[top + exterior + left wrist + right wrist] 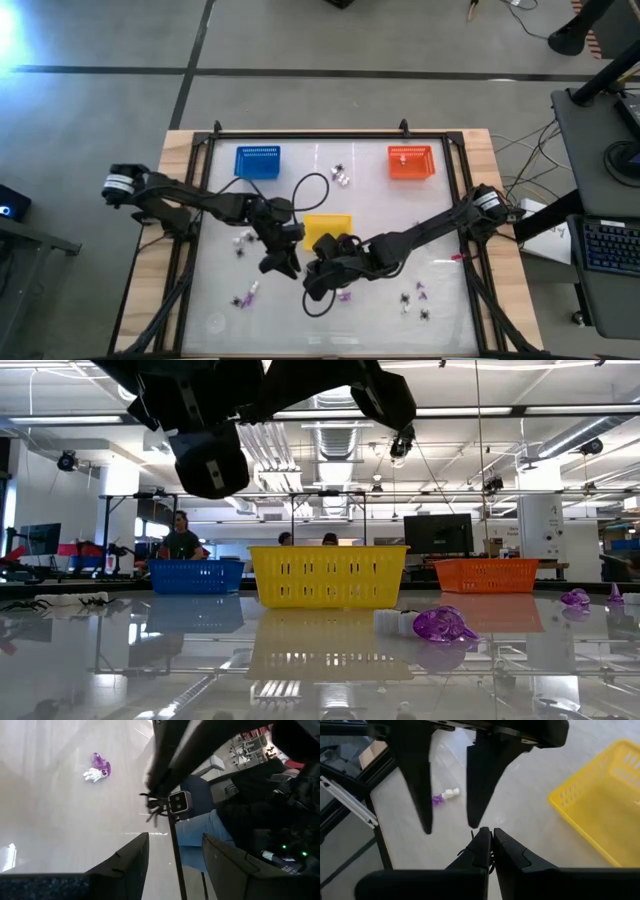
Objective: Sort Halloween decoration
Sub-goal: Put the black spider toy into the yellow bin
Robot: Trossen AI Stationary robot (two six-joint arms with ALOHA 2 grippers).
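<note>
My right gripper (489,840) is shut on a black spider (153,807) above the glass table, just in front of the yellow basket (327,228). My left gripper (175,865) is open. Its two fingers (415,775) hang close in front of the right fingertips, without touching the spider. A purple and a white piece (98,768) lie together on the table beyond. More small pieces lie at the near right (415,298), at the left (241,243) and between the far baskets (341,176). My right gripper pinches the spider between its two fingertips. Thin black legs (466,851) stick out on either side of the shut tips. The fingers slant down toward the table, and the spider is held clear of the glass.
A blue basket (257,160) stands at the far left and an orange basket (411,161) at the far right. A black cable (312,188) loops over the table's middle. A purple piece (445,625) lies near the front. A black frame (200,200) rims the table.
</note>
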